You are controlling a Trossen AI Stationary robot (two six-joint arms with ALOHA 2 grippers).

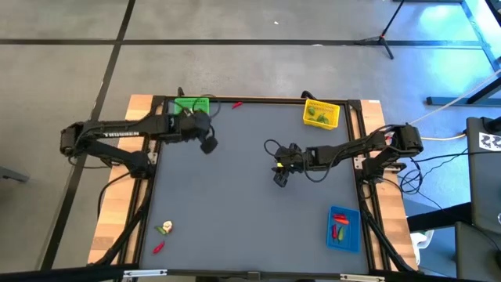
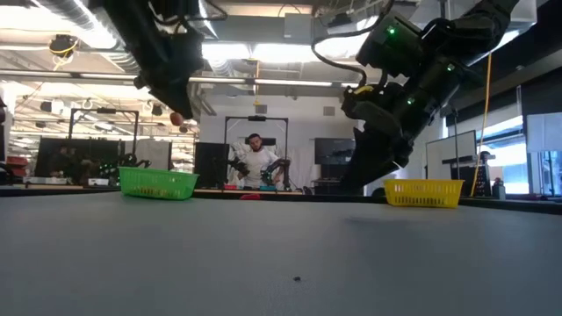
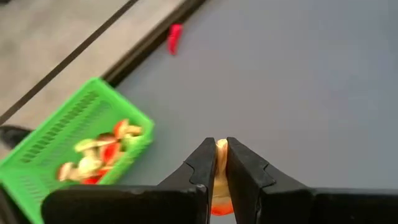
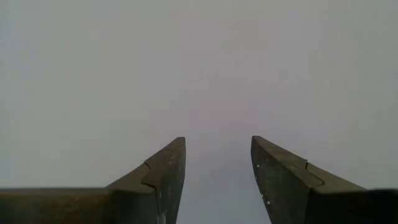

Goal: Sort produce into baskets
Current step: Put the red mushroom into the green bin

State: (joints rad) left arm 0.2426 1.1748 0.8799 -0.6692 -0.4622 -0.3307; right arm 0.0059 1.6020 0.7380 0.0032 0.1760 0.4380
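Observation:
My left gripper (image 1: 210,145) is above the table, just to the near right of the green basket (image 1: 191,106), and is shut on a small pale and orange-red produce piece (image 3: 221,149). The green basket (image 3: 74,149) holds several pale, red and green pieces. My right gripper (image 1: 280,178) is open and empty over the bare middle of the table; its wrist view (image 4: 217,146) shows only grey mat. The yellow basket (image 1: 322,113) stands at the far right and the blue basket (image 1: 343,229) at the near right, with red pieces in it. My left gripper pinches the small produce piece between its two fingers; its pale end (image 3: 221,147) shows in the gap near the fingertips and an orange-red part (image 3: 219,206) farther back. The piece is lifted clear of the table, as the low view (image 2: 176,118) shows.
A red chili piece (image 1: 236,104) lies by the table's far edge, right of the green basket. A pale piece (image 1: 163,228) and a red piece (image 1: 159,247) lie at the near left corner. A person (image 2: 255,162) stands in the room beyond the table.

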